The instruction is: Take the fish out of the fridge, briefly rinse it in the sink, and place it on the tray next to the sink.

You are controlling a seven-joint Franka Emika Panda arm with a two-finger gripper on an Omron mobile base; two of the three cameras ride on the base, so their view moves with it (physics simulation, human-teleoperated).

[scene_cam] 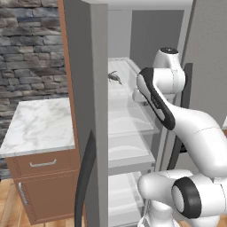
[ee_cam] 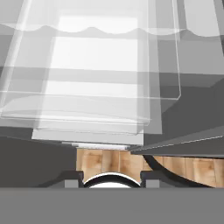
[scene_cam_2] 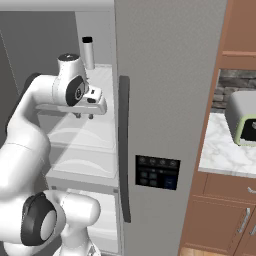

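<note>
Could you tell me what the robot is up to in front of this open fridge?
The white arm is reaching into the open fridge, its pincer hanging over an upper white shelf with nothing in it. The fish lies untouched on a shelf farther back. Whether the pincer is open or shut is hard to judge, but it is not on the fish yet.

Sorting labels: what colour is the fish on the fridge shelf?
Dark grey-brown; the fish shows best in the left base view.
</note>
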